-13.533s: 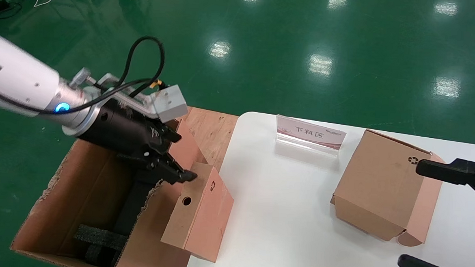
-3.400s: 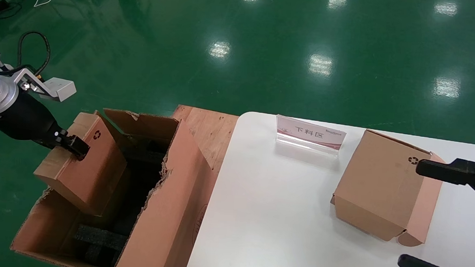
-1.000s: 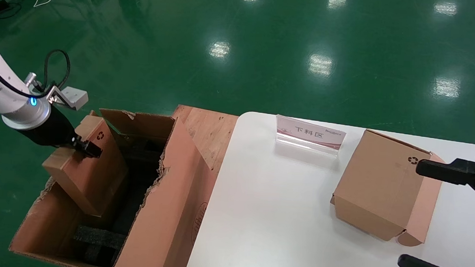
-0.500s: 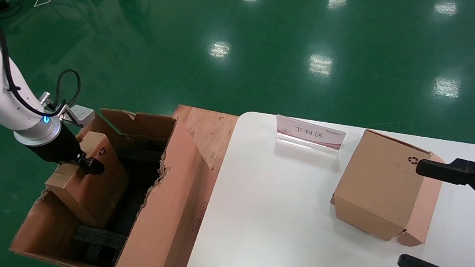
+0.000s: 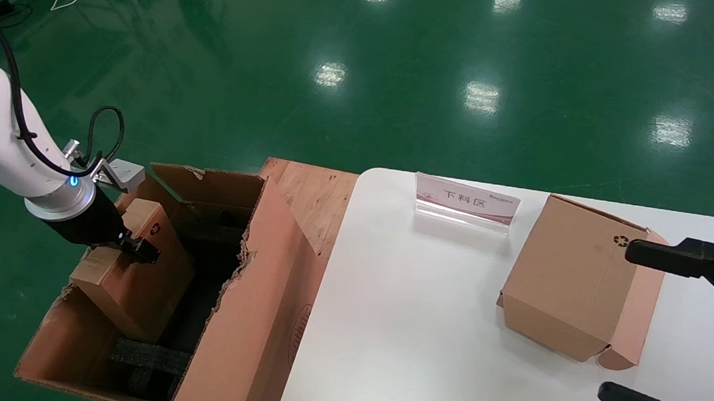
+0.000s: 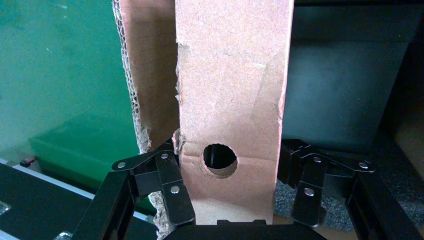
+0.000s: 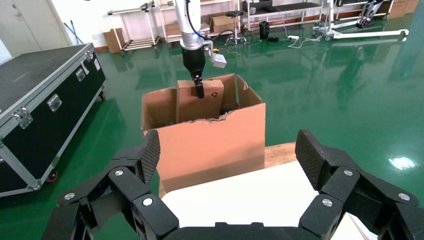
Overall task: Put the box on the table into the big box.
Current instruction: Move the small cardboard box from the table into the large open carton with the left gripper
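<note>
Big box [image 5: 247, 317]: long corrugated brown carton, ragged torn rim, black foam [image 5: 147, 357] inside, beside white table [image 5: 424, 326]. Box [image 5: 139, 274]: flat brown card w/ recycling symbol and round punched hole, tilted inside big box at its left wall, clamped by left gripper [image 5: 137, 249]. Sign [image 5: 467, 201] reading 下料区 on table near chunky carton [image 5: 579, 279]; right gripper [image 7: 227, 165] spread wide, parked at table's right.

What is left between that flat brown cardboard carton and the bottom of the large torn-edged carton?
Nothing that shows. The flat brown cardboard carton, clamped by the left gripper, stands tilted on the bottom inside the large torn-rimmed carton. Black foam inserts line the floor below; the right gripper is parked over the white table.
</note>
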You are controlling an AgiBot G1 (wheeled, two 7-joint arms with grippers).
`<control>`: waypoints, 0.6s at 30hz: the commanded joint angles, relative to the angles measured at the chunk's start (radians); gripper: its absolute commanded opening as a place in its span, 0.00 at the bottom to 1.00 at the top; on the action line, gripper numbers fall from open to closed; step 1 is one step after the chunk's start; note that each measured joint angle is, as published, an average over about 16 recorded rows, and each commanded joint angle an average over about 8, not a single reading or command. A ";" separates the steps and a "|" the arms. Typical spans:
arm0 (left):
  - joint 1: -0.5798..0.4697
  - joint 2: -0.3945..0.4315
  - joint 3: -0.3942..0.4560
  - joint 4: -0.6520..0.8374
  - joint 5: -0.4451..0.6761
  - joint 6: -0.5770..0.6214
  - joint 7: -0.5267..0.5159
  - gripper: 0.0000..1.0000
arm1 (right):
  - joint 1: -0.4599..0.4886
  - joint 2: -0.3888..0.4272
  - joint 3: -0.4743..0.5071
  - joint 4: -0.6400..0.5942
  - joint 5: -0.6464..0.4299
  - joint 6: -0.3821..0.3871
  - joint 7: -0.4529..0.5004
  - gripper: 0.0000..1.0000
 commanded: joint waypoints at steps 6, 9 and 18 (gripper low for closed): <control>0.003 0.001 0.000 -0.001 0.001 -0.001 -0.003 1.00 | 0.000 0.000 0.000 0.000 0.000 0.000 0.000 1.00; 0.003 0.002 0.000 -0.001 0.001 -0.001 -0.003 1.00 | 0.000 0.000 0.000 0.000 0.000 0.000 0.000 1.00; 0.002 0.001 0.000 -0.001 0.001 0.000 -0.003 1.00 | 0.000 0.000 0.000 0.000 0.000 0.000 0.000 1.00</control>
